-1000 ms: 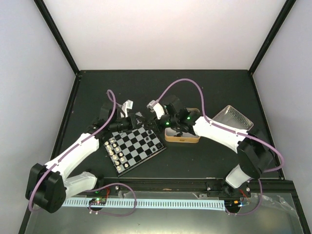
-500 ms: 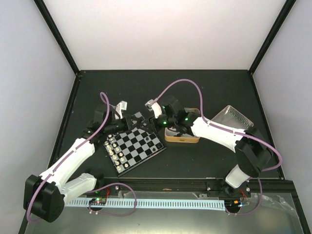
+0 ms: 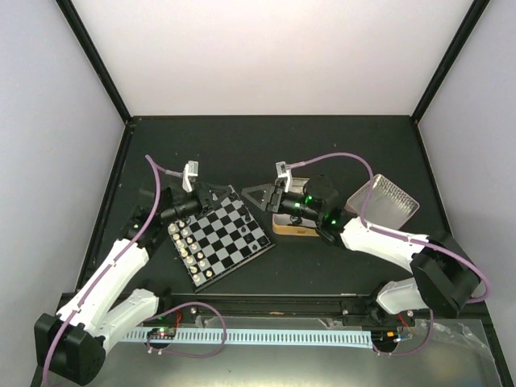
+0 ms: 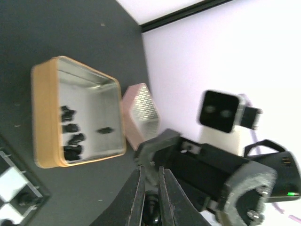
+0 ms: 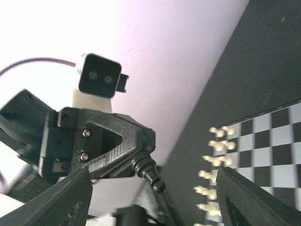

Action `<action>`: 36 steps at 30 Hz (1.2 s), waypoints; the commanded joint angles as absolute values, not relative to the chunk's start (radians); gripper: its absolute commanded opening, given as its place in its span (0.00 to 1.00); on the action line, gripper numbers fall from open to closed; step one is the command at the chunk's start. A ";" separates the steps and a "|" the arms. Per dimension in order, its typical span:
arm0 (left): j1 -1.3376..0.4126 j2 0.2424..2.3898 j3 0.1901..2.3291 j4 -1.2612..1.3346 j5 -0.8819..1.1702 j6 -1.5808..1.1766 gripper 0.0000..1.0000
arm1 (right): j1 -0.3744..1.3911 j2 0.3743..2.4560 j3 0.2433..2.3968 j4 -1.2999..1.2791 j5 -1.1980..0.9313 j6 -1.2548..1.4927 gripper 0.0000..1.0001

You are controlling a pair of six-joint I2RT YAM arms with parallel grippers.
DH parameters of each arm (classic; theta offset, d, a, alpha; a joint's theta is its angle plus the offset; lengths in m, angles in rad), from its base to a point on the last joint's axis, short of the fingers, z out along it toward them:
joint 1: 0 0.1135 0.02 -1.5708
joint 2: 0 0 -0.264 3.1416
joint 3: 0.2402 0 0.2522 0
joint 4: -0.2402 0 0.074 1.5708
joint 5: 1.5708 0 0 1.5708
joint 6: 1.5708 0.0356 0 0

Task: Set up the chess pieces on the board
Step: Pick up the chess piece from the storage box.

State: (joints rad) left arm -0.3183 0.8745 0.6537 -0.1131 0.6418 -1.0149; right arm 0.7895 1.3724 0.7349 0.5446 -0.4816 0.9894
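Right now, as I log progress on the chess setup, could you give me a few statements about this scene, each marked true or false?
1. The left hand is shut on a black chess piece. True.
2. The right hand is clamped on a piece. False: its fingers stand wide apart and hold nothing.
3. The gold-rimmed tin is empty. False: several black pieces lie inside it.
4. Cream-white pieces stand along one edge of the board. True.
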 commanded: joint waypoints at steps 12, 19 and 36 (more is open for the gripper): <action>-0.310 0.812 0.682 0.190 0.761 -1.449 0.02 | 0.810 1.331 0.750 0.888 -0.499 1.485 0.56; -0.310 0.816 0.698 0.174 0.752 -1.446 0.02 | 0.822 1.320 0.792 0.786 -0.533 1.461 0.51; -0.309 0.817 0.694 0.016 0.652 -1.263 0.02 | 0.837 1.313 0.806 0.490 -0.457 1.319 0.63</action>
